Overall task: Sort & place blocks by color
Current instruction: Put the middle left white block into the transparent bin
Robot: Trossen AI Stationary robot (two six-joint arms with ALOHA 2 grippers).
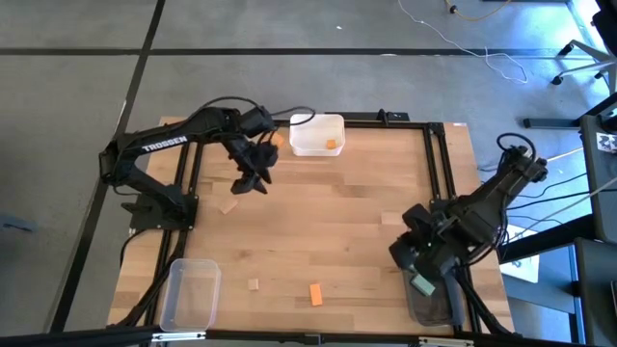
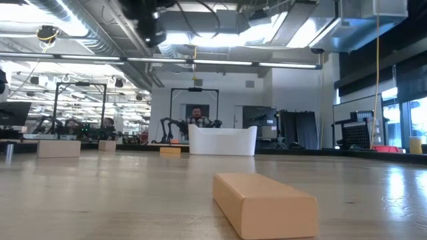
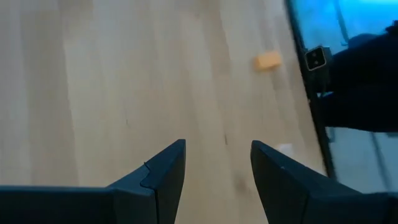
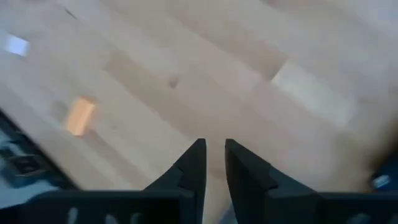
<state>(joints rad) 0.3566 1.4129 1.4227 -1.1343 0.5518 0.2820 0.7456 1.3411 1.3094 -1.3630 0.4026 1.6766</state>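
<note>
Blocks lie scattered on the wooden table: an orange bar [image 1: 315,294] [image 2: 263,203] near the near edge, a small tan cube [image 1: 254,284] and a tan block [image 1: 228,205]. One orange block [image 1: 331,146] lies in the far clear bin [image 1: 316,135], and a teal block [image 1: 421,284] in the near-right bin [image 1: 429,301]. My left gripper [image 1: 253,181] [image 3: 217,168] hangs open and empty above bare wood, left of the far bin. My right gripper [image 1: 424,253] [image 4: 212,155] is over the table's right side, its fingers a narrow gap apart and empty.
A third clear bin [image 1: 190,292] stands at the near-left corner. A black frame [image 1: 436,164] runs along the table's far and right edges. The middle of the table is bare wood. A person [image 2: 195,117] sits far behind the table.
</note>
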